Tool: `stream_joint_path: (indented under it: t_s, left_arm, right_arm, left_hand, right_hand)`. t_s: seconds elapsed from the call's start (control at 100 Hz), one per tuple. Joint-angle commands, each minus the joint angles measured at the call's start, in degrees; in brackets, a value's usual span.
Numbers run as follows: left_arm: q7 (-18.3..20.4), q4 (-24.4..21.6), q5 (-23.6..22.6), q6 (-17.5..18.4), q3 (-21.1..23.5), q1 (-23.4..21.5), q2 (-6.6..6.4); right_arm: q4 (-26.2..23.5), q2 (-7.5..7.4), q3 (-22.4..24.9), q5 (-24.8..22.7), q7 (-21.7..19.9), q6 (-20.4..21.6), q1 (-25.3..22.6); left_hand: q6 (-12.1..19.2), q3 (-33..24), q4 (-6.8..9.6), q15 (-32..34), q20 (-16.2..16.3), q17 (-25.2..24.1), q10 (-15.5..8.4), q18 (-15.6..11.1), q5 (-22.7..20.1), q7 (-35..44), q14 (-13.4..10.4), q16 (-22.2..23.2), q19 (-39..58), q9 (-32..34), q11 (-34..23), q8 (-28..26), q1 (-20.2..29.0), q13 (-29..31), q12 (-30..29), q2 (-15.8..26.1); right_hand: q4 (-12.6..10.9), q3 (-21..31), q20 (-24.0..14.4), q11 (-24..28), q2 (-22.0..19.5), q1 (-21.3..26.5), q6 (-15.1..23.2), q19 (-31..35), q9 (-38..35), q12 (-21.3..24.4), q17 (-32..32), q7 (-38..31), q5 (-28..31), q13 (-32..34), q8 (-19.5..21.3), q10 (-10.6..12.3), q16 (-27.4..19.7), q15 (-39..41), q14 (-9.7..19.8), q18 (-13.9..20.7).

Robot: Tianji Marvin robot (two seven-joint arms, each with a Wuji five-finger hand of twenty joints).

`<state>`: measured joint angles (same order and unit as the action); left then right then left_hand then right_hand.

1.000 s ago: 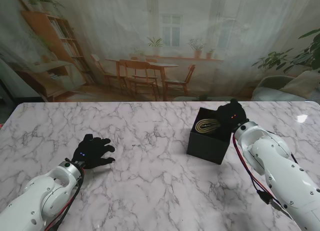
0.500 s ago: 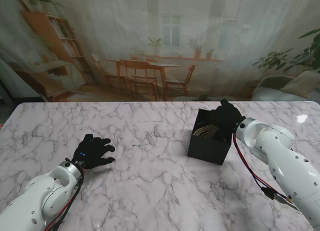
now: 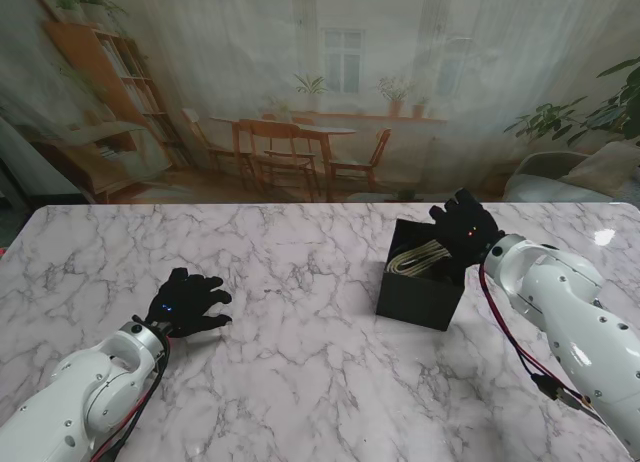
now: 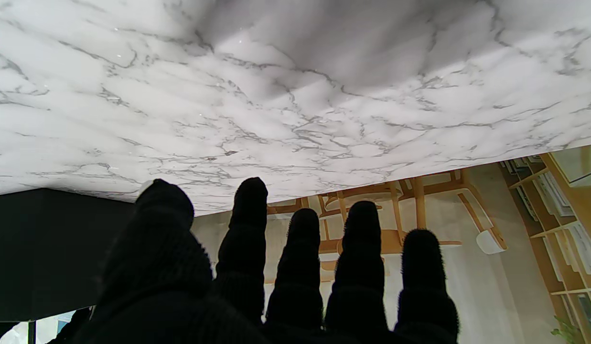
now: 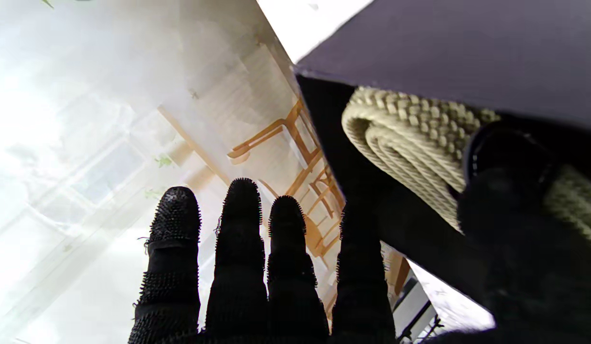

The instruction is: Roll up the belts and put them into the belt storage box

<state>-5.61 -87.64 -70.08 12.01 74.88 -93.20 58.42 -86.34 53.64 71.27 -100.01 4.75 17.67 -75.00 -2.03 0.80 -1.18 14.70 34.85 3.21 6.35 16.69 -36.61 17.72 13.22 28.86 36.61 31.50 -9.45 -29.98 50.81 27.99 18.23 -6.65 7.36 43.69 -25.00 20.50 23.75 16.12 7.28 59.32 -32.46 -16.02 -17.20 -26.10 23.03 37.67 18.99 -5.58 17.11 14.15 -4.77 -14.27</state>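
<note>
The black belt storage box [image 3: 418, 294] stands open-topped on the marble table, right of centre. A beige woven belt [image 3: 417, 258] lies coiled inside it, and the right wrist view shows its braided loops [image 5: 410, 138] against the box wall [image 5: 371, 191]. My right hand [image 3: 466, 230] is over the box's far right corner and is open. Its thumb [image 5: 515, 229] reaches inside by the belt while the straight fingers [image 5: 242, 248] stay outside the wall. My left hand [image 3: 186, 302] hovers above the table left of centre, fingers [image 4: 300, 267] spread, holding nothing.
The marble table [image 3: 300, 362] stretches between the two hands, and its far edge [image 4: 419, 172] meets a printed room backdrop [image 3: 320, 92]. The black box on the table shows in the left wrist view.
My right hand was already at the box's far right corner a second ago and has since opened wider. The belt coil now sits more tilted. The left hand has stayed still.
</note>
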Motion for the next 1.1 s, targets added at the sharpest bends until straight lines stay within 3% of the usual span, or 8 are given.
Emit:
stream_joint_path:
  t_s: [0.0, 0.24, 0.4, 0.48, 0.56, 0.73, 0.86, 1.09]
  left_arm:
    - [0.9, 0.1, 0.1, 0.0, -0.2, 0.1, 0.03]
    - [0.7, 0.1, 0.4, 0.0, -0.2, 0.0, 0.1]
    - [0.6, -0.3, 1.0, 0.1, -0.1, 0.0, 0.23]
    - [0.2, -0.7, 1.8, 0.5, 0.0, 0.0, 0.41]
    - [-0.1, -1.1, 4.3, 0.7, -0.3, 0.0, 0.83]
    - [0.1, -3.0, 8.2, 3.8, 0.0, -0.3, 1.39]
    - [-0.6, -4.7, 11.5, 6.5, 0.8, -1.5, 1.99]
    - [-4.7, -5.3, 13.8, 9.6, 0.8, -2.7, 2.79]
  right_arm:
    - [-1.3, -0.34, 1.5, -0.5, -0.7, -0.3, -1.3]
    - [-8.6, 0.87, 9.7, 1.5, 2.9, -0.5, -8.0]
    - [-16.2, 2.77, 14.9, 8.6, 3.1, 0.4, -13.9]
    - [-19.6, 3.82, 16.4, 13.5, 3.2, 0.9, -16.7]
    - [-22.9, 5.1, 17.1, 20.9, 2.9, 1.8, -19.2]
    - [-23.1, 7.38, 14.2, 35.6, 5.4, 5.2, -20.5]
    - [-21.7, 8.4, 9.6, 40.0, 9.7, 6.8, -20.7]
    - [-16.8, 9.47, 1.0, 44.8, 14.2, 7.7, -20.3]
  left_hand:
    - [-0.6, 0.1, 1.04, -0.5, 0.1, -0.8, 0.9, 1.4, 1.5, -1.1, -0.3, 0.6, -1.2, -0.2, 0.1, 0.8, -0.4, -0.2, 0.7, 2.3]
    - [-1.0, 0.2, 0.93, -0.6, 0.2, -0.8, 1.1, 1.3, 0.5, -0.6, -0.4, 0.6, -1.0, -0.4, 0.2, 0.6, -0.8, -0.5, 0.7, 3.7]
    - [-1.1, 0.3, 0.87, -0.7, 0.3, -0.8, 1.5, 1.2, 0.4, -0.5, -0.3, 0.5, -0.9, -1.5, 0.6, 0.6, -0.9, -1.0, 0.5, 4.1]
    - [-1.4, 0.4, 0.73, -0.8, 0.3, -0.8, 2.0, 1.0, 2.3, -1.8, -0.4, 0.5, -0.8, -2.5, 1.0, 1.1, -0.4, -1.2, 0.4, 5.0]
    - [-3.3, 0.3, 0.55, -0.7, 0.5, -0.6, 2.5, 0.5, 10.1, -6.7, -0.5, 0.5, -0.3, -4.2, 1.6, 3.3, 1.4, -1.3, 0.1, 8.2]
    - [-4.6, 1.0, 0.52, -0.7, 0.5, -0.5, 2.8, 0.0, 18.4, -12.6, -0.5, 0.6, 0.1, -6.5, 2.1, 6.7, 0.4, -1.7, -0.3, 8.9]
    - [-4.1, 0.9, 0.6, -0.8, 0.4, -0.6, 2.9, -0.1, 16.5, -12.0, -0.4, 0.6, 0.1, -7.2, 2.2, 6.9, -0.2, -2.3, -0.4, 8.5]
    - [-3.7, 0.7, 0.63, -0.9, 0.4, -0.7, 2.9, -0.4, 8.7, -6.4, -1.0, 0.6, 0.3, -9.5, 2.6, 3.9, -0.2, -3.4, -0.5, 8.1]
  right_hand:
    - [-1.7, 0.1, 1.1, 1.5, -1.8, 2.2, -1.6, -0.3, 1.7, 0.6, 0.5, 0.0, -0.7, -0.7, 0.1, -1.9, -1.0, -2.2, -1.7, -2.6]
    - [-2.0, -1.8, 1.6, 1.7, -4.1, 3.1, -1.0, -0.3, 1.3, 1.0, 0.9, -0.6, 0.8, -1.7, 0.5, -2.3, -1.6, -2.5, -4.1, -3.0]
    - [-2.4, -6.5, 2.2, -0.4, -5.3, 2.3, -1.4, -1.0, -0.7, 1.4, 1.5, 1.3, 1.8, -1.9, 0.3, -2.1, -3.4, -4.1, -6.5, -4.0]
    - [-2.8, -9.1, 2.3, -1.3, -6.2, 2.5, -1.6, -1.0, -1.8, 1.2, 1.3, 2.0, 2.4, -1.5, 0.4, -2.1, -3.5, -4.0, -6.9, -4.3]
    - [-3.0, -10.8, 2.3, -2.1, -6.5, 3.1, -1.0, -1.1, -3.7, 1.1, 0.7, 2.4, 3.6, -0.2, 0.7, -1.5, -3.4, -3.8, -7.2, -4.7]
    - [-3.4, -14.4, 1.5, -3.5, -8.9, 5.0, -0.9, -0.7, -7.0, 0.6, -0.6, 2.3, 5.0, 1.8, 1.5, -0.6, -3.1, -3.6, -9.4, -5.4]
    - [-3.5, -15.3, 1.4, -3.9, -10.5, 4.6, -1.9, -0.5, -6.9, 0.7, -1.4, 2.4, 3.9, 2.3, 1.6, -1.0, -3.5, -3.9, -9.4, -5.2]
    - [-3.9, -17.3, 1.6, -1.9, -11.9, 5.2, -2.2, -0.3, -5.7, 0.2, -1.4, 0.8, 3.4, 3.4, 2.4, -1.3, -2.8, -2.8, -4.4, -3.9]
